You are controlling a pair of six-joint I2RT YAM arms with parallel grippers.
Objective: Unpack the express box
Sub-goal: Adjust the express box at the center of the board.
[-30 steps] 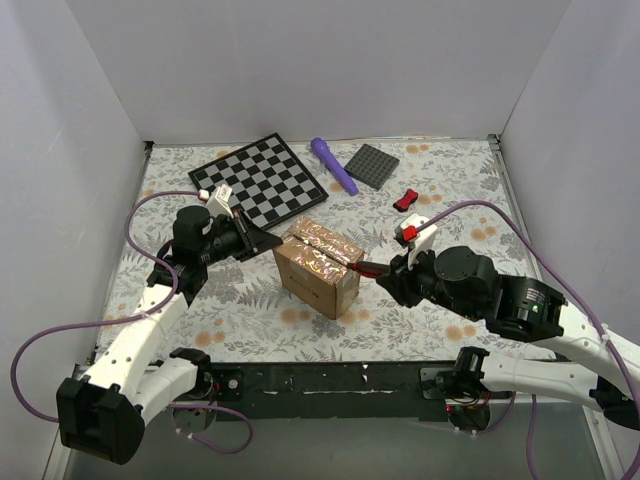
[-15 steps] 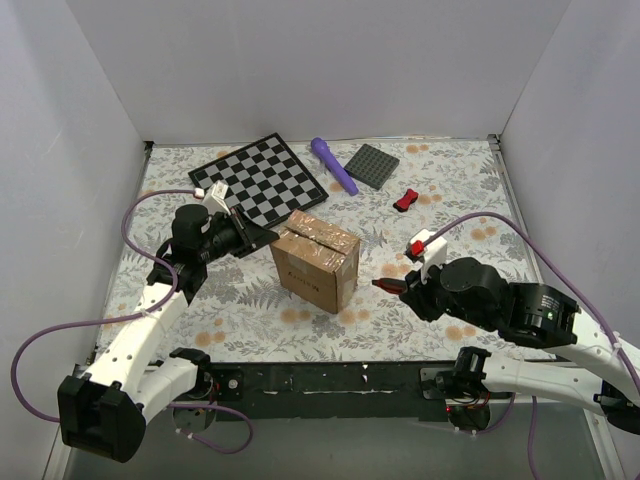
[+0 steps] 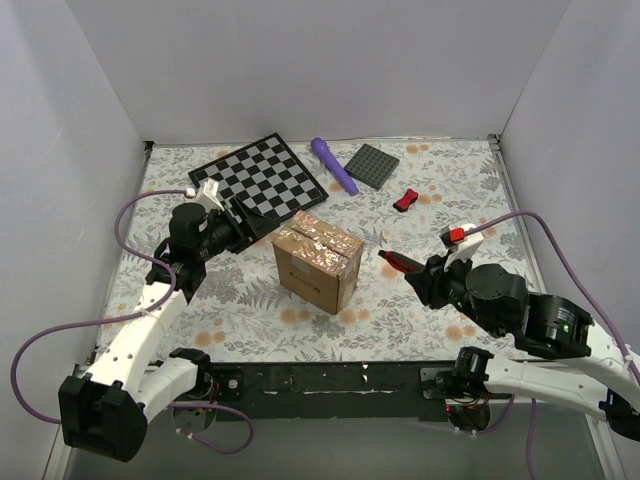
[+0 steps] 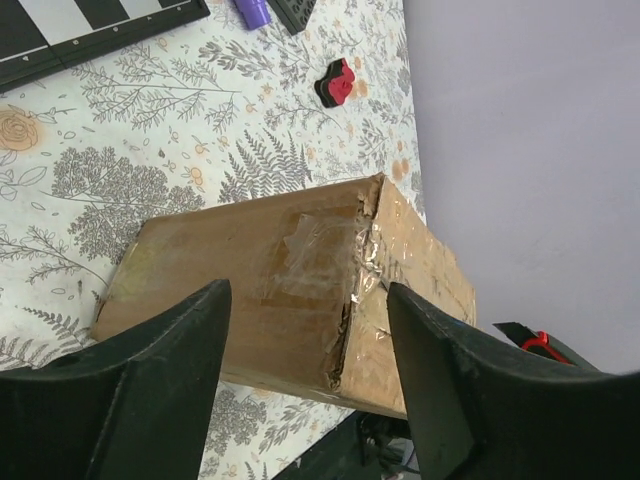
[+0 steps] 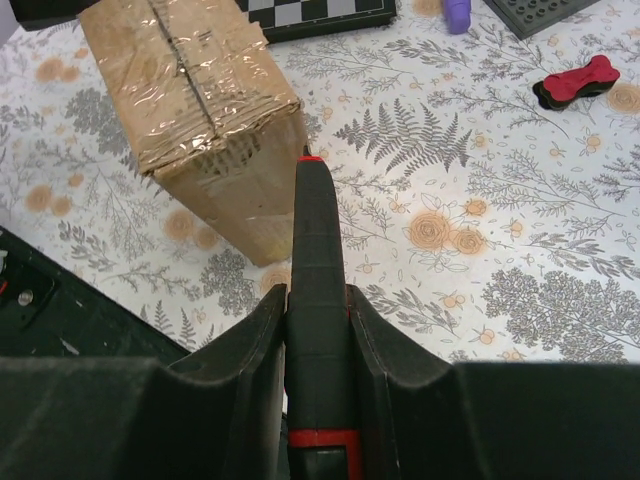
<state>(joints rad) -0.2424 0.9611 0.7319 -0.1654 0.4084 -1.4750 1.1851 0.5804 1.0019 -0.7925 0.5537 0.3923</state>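
1. The top view alone shows the whole layout. The express box (image 3: 317,260) stands on the floral desk (image 3: 450,170), near its middle and between the two arms.
2. The left gripper (image 3: 262,232) sits at the box's upper left corner. From above, contact cannot be told.
3. The left wrist view adds what the top view lacks. The gripper fingers (image 4: 150,350) are spread wide with nothing between them. The box's side lies beyond them, with wrinkled, partly torn tape at one edge.
4. The right gripper (image 3: 422,276) is to the right of the box. It is closed around a black tool (image 3: 395,262) with a red tip.
5. The right wrist view shows the tool clamped between both fingers. Its tip points toward the right rear top corner of the box and is close to it but apart.
6. Container: the box's top flaps are shut and the tape is slit along the centre seam. Its contents are hidden in all views.
7. Count, top view:
   - one box
   - one checkered board (image 3: 258,180), at the rear left
   - one purple cylinder (image 3: 333,165), beside the board
   - one dark grey square plate (image 3: 373,165), just right of the cylinder
   - one small red-and-black piece (image 3: 405,200), at the right rear of the box and well apart from it
   - one black tool
   - two grippers
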